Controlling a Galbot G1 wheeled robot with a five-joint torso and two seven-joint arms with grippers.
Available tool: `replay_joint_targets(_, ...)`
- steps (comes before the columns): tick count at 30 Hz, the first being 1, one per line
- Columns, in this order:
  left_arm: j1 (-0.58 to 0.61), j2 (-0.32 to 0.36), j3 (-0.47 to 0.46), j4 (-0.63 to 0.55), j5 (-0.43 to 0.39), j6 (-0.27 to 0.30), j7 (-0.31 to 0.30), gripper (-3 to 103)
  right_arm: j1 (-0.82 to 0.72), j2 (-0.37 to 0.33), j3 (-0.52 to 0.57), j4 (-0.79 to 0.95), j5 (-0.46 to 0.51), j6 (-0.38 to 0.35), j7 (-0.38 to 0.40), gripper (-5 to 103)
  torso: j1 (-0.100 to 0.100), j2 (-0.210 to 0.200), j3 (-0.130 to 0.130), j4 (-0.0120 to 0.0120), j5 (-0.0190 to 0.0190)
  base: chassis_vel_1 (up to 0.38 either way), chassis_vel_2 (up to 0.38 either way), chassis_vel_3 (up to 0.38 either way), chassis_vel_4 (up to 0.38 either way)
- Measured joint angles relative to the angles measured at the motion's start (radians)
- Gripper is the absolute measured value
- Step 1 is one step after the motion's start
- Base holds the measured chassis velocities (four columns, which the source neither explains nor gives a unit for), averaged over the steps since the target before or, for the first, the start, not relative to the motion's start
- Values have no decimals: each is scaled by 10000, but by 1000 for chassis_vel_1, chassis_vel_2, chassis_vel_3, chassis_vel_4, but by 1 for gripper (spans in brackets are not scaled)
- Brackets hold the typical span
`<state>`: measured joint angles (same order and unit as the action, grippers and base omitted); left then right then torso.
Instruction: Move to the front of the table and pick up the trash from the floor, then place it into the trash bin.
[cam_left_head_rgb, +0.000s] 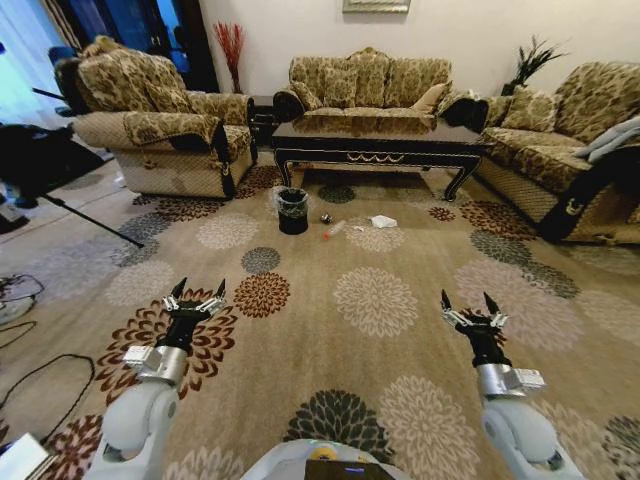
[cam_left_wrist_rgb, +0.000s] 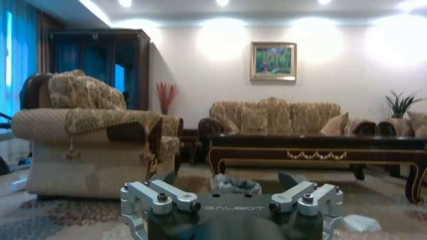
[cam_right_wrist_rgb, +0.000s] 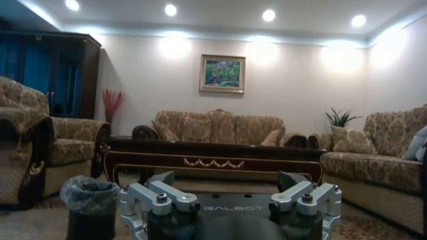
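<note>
Fingers spread and empty on your left gripper and right gripper, held low and ready, the trash beside the trash bin well ahead.

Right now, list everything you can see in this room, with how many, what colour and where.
Table: one, dark brown, before the far sofa.
Trash bin: one, black, on the carpet by the table's left end.
Trash: few small pieces, white paper, a dark ball, a red-capped bottle, carpet right of the bin.
Sofas: three, beige patterned, around the table.
Carpet: one, tan with floral rounds.
Painting: one, green, far wall.
Left gripper: open, low over near carpet.
Right gripper: open, likewise.
</note>
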<state>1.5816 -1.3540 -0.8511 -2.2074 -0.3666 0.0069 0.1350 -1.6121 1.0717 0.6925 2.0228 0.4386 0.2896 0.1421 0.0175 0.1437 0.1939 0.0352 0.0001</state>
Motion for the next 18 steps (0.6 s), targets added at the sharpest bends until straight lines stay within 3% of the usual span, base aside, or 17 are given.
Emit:
replay_joint_targets(3, -8, -9, -43, 73, 25, -427, -2, 100, -14, -3, -7, 32, -2, -94, 16, 100, -5, -13, -11, 0, -1, 0, 0, 0, 0)
replay_joint_targets(18, 119, -96, -271, -142, 2, -788, -31, 100, 22, 129, -145, -31, -20, -99, -92, 100, -3, 13, 8, -1, -1, -35, 37, 34, -33)
